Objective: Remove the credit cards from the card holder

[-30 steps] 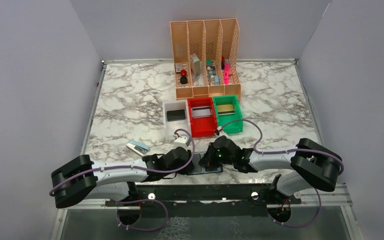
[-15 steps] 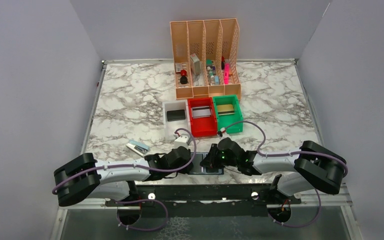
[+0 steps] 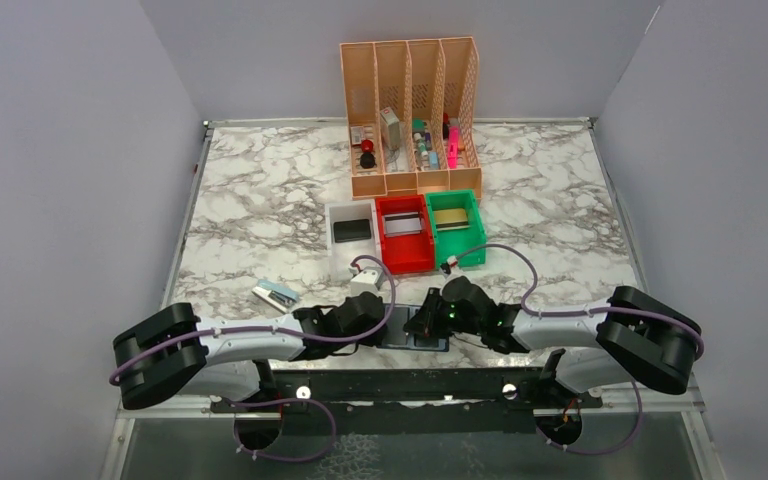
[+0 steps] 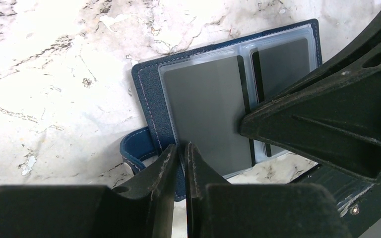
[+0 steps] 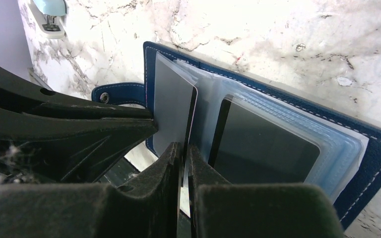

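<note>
Item: card holder [image 4: 146, 94], navy, lying open on the marble worktop [image 4: 54, 74] at its near edge, between both arms. Its left claw [image 4: 182, 154] is clenched on the holder's pocket edge. Its right claw [image 5: 184, 151] is clenched on the edge of a grey credit card [image 5: 173, 106]. A dark card [image 5: 265, 144] sits pocketed.

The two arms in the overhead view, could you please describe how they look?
Both the left arm and right arm have pale grey links between bulky black joint housings, with a lilac cable looping along each. A green light glows on the right wrist. The left claw and right claw have matte black, wedge-shaped fingers.
</note>
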Robot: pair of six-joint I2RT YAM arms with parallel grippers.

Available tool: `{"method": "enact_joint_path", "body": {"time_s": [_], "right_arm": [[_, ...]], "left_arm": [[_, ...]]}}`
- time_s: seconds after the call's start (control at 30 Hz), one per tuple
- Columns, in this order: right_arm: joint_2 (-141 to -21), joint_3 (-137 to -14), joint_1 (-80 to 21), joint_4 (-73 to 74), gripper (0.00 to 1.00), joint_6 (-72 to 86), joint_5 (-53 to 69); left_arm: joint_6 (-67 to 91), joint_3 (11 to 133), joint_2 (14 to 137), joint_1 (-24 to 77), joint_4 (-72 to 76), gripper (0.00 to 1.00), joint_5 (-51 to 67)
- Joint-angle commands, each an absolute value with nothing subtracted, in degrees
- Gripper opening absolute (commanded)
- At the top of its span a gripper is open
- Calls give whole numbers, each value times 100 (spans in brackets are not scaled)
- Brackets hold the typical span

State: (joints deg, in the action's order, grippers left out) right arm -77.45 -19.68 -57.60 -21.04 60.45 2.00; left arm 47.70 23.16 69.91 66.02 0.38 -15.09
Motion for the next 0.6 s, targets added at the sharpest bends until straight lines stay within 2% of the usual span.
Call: {"method": "enact_joint_path", "body": {"time_s": [0.0, 0.4, 0.57], "right_arm": [[-7719, -1900, -5724, -2453, 14, 6071, 433], [-7557, -1796, -5662, -2387, 18, 6091, 444], [-7553, -1784, -5660, -2383, 10, 6078, 431]], "left_arm": [[4794, 2250, 7216, 6627, -412, 16, -1591], [4848, 2235, 7245, 6636, -459, 14, -1668], [4843, 2267, 7301, 6640, -457, 14, -1670]]}}
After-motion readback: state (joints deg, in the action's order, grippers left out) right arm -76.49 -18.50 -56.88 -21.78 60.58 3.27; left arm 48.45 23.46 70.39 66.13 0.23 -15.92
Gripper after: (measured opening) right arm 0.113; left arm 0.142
